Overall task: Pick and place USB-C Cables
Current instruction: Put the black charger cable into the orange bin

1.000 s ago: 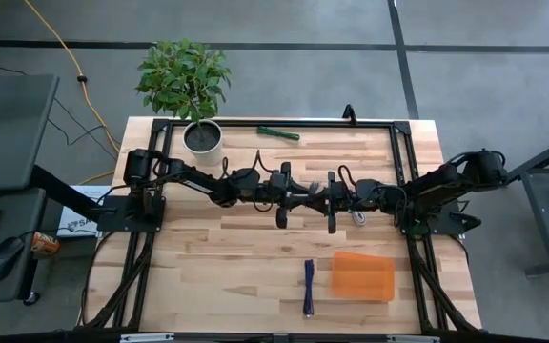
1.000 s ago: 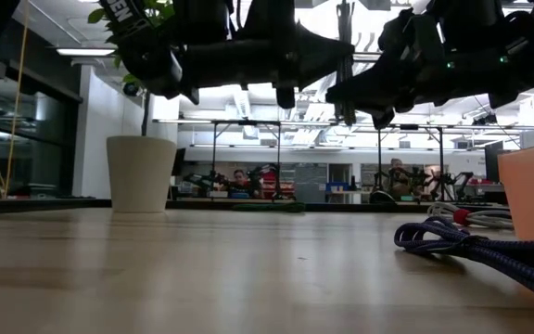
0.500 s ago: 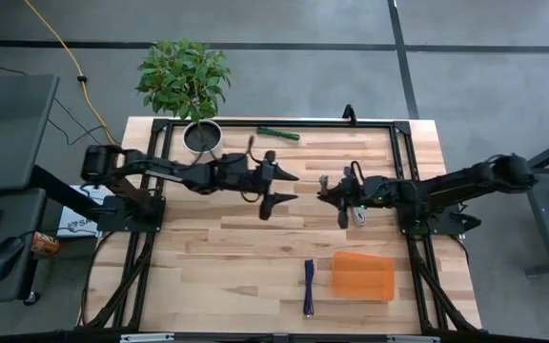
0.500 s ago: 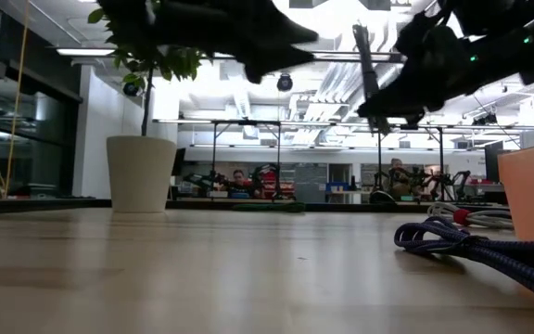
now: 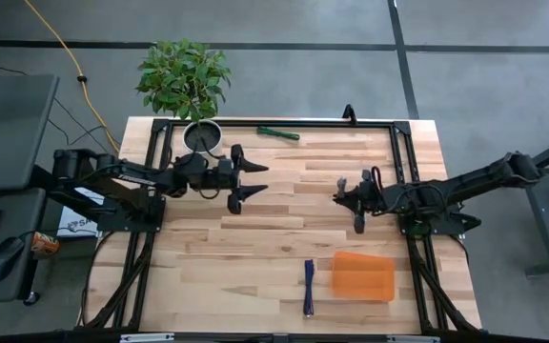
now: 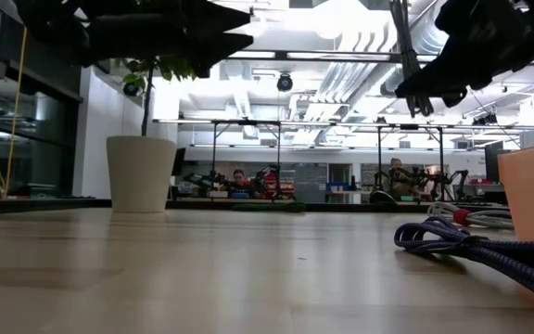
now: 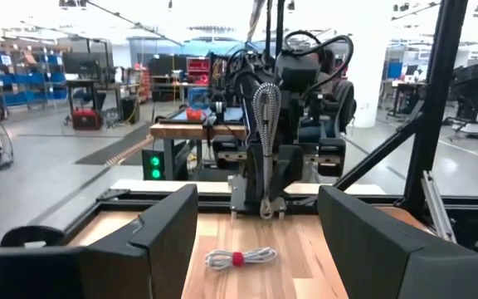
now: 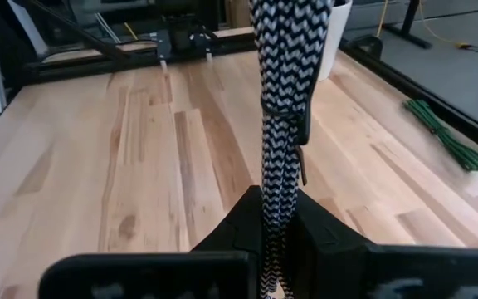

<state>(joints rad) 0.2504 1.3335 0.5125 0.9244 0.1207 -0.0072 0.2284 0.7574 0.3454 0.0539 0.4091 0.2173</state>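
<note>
My right gripper (image 5: 355, 203) is at mid-table toward the right, shut on the silvery grey braided cable (image 7: 265, 124), which stands upright above its fingers. My left gripper (image 5: 253, 187) hovers open left of centre, holding nothing. The white cable with a red tie (image 7: 239, 258) lies flat on the table under my right gripper. The dark blue cable (image 5: 308, 286) lies near the front edge beside the orange tray (image 5: 362, 275). The green cable (image 5: 278, 132) lies at the far edge. My right gripper pinches the grey cable near its lower end (image 8: 276, 178) between its two fingers (image 8: 243, 220). The fingers come level from the table's right, across the cable. The cable stands upright, lifted clear of the table, most of its length above the fingers.
A white pot with a green plant (image 5: 203, 138) stands at the far left corner. A black frame (image 5: 403, 162) runs along the table's sides and far edge. Bare wood lies between the two grippers and along the near left.
My left gripper has opened, let go of the grey cable and drawn back toward the table's left edge. My right gripper has kept the cable and moved toward the right edge, the cable staying upright and clear of the table.
</note>
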